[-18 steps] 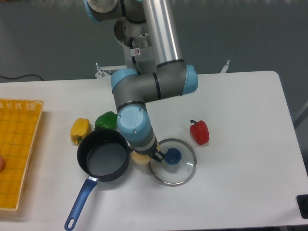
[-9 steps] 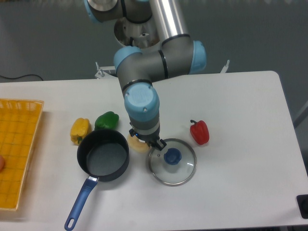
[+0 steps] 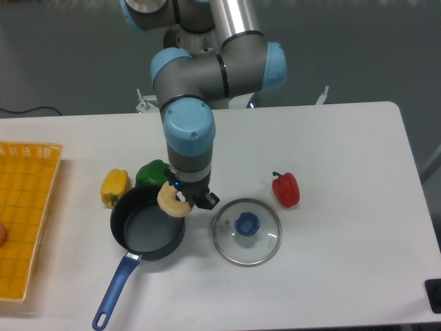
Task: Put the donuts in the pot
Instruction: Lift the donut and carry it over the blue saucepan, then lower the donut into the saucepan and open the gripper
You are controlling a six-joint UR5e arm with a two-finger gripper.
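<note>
Hand (image 3: 185, 198) clamped on the donut (image 3: 172, 201); the pale ring sits tilted, its hole facing roughly toward the camera, held off the table. Donut hangs over the right rim of the pot (image 3: 147, 222), right at the edge rather than over the middle. Pot is open, dark inside, nothing visible in it; its blue handle (image 3: 116, 288) runs toward the near left. The relation that matters: the pot's centre lies left and slightly near of the held donut, so the remaining carry is a short shift leftward before release. Judged from here, a drop at the present spot could catch the rim and tip the ring out onto the table (image 3: 344, 276) on the right side. Around it: glass lid (image 3: 247, 230) with blue knob flat on the table just right of the pot, apart from the hand; green pepper (image 3: 152, 172) touching or nearly touching the pot's far rim, partly hidden by the arm; yellow pepper (image 3: 114, 187) left of it; red pepper (image 3: 286, 189) well right. Yellow basket (image 3: 24, 207) at the far left edge. Height of the donut above the rim cannot be told from this single view.
</note>
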